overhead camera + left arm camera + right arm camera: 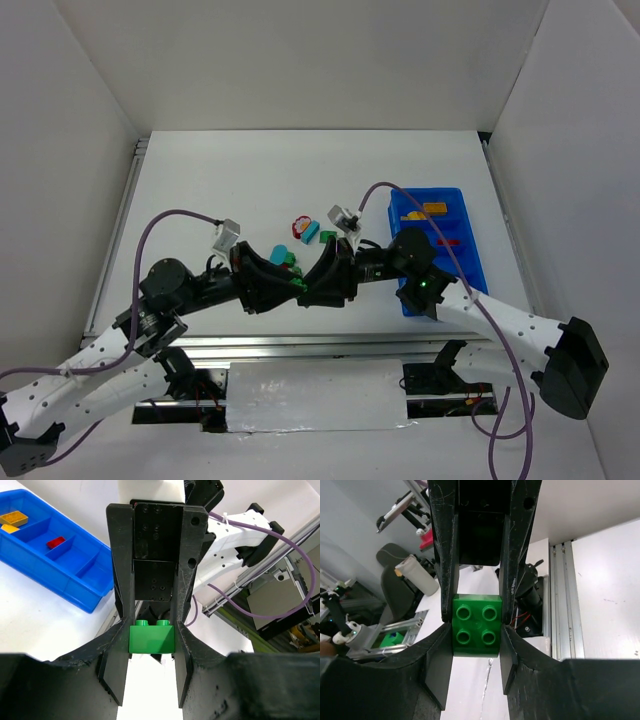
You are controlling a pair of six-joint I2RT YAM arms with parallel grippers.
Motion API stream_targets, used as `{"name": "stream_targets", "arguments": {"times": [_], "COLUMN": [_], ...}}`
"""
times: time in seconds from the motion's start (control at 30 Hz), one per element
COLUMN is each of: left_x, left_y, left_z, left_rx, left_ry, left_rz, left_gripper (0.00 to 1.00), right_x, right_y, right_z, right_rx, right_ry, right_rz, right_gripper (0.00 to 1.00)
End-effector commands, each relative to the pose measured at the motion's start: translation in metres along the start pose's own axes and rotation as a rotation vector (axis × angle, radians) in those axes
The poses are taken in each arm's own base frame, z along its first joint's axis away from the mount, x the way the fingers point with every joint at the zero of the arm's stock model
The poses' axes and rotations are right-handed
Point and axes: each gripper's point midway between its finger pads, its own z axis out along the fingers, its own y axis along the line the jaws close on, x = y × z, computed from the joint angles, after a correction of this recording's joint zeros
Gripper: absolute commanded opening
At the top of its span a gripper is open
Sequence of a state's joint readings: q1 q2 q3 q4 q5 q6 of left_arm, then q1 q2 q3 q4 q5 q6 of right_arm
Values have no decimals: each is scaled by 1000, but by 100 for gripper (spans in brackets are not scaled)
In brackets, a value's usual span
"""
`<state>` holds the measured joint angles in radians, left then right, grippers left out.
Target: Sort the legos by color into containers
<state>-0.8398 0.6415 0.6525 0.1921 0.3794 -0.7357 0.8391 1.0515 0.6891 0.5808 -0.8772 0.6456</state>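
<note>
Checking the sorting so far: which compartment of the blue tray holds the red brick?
The second compartment, beside the end one holding yellow bricks; only it has a red brick in it.

You are looking down through the top camera from above and behind the arms, so you are seeing the whole table (250, 170), from its near edge up to its far edge. This camera is sitting far off. The left wrist camera is riding on the left gripper (151, 647) and peering along its fingers, very close, toward the table's right edge. The right wrist camera is riding on the right gripper (476, 647), just as close, and facing back toward the near left corner. Both wrist cameras are showing you the same green brick (151, 639) from opposite sides. The top and left wrist cameras are both catching the blue tray (478, 262).
</note>
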Motion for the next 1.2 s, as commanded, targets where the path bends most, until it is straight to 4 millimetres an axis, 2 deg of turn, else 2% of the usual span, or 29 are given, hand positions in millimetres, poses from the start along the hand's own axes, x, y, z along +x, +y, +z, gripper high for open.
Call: {"name": "stream_targets", "arguments": {"times": [0.0,0.1,0.13,0.17,0.33,0.5,0.57,0.6,0.63,0.67,0.7,0.73,0.77,0.8,0.83,0.87,1.0,1.07,1.1,1.13,1.17], "left_x": [-17,-28,-27,-32,-54,-68,-74,-76,-79,-81,-81,-81,-88,-80,-79,-81,-74,-67,-67,-63,-60], "left_y": [-6,-1,4,5,11,21,27,32,36,48,55,60,67,76,80,81,93,99,101,102,103], "left_z": [-1,-6,-9,-12,-20,-23,-27,-30,-34,-44,-50,-57,-68,-78,-84,-91,-121,-136,-142,-147,-149], "left_rx": [-2,-67,-99,-118,-210,-299,-357,-390,-427,-520,-570,-618,-686,-749,-785,-810,-942,-1000,-1027,-1041,-1048], "left_ry": [-57,-97,-92,-107,-180,-204,-216,-220,-228,-235,-237,-237,-263,-228,-223,-221,-189,-168,-173,-158,-149], "left_rz": [28,44,42,50,78,95,101,100,98,90,91,91,97,101,106,117,152,154,156,157,159], "left_gripper": [22,39,50,58,61,65,66,69,71,73,79,81,84,90,93,96,100,99,100,99,99], "right_x": [-16,-6,-4,1,12,19,24,16,22,13,3,17,3,3,8,0,-9,-9,-9,-15,-12], "right_y": [1,-10,-12,-15,-24,-43,-56,-71,-90,-101,-132,-150,-173,-183,-189,-197,-186,-181,-180,-181,-186], "right_z": [8,6,5,4,-2,-12,-22,-31,-48,-60,-89,-119,-163,-191,-219,-266,-360,-390,-399,-400,-403], "right_rx": [9,60,70,80,129,245,328,432,551,647,859,1020,1183,1273,1359,1483,1774,1883,1904,1902,1919], "right_ry": [-48,-28,-27,-17,-7,-1,11,-25,-17,-60,-148,-135,-237,-270,-294,-426,-723,-800,-818,-821,-801], "right_rz": [-63,-47,-44,-33,-18,3,38,36,87,126,162,257,343,400,462,523,535,541,549,540,554], "right_gripper": [0,0,0,0,0,0,0,0,0,0,0,0,0,0,0,0,0,0,0,0,0]}}
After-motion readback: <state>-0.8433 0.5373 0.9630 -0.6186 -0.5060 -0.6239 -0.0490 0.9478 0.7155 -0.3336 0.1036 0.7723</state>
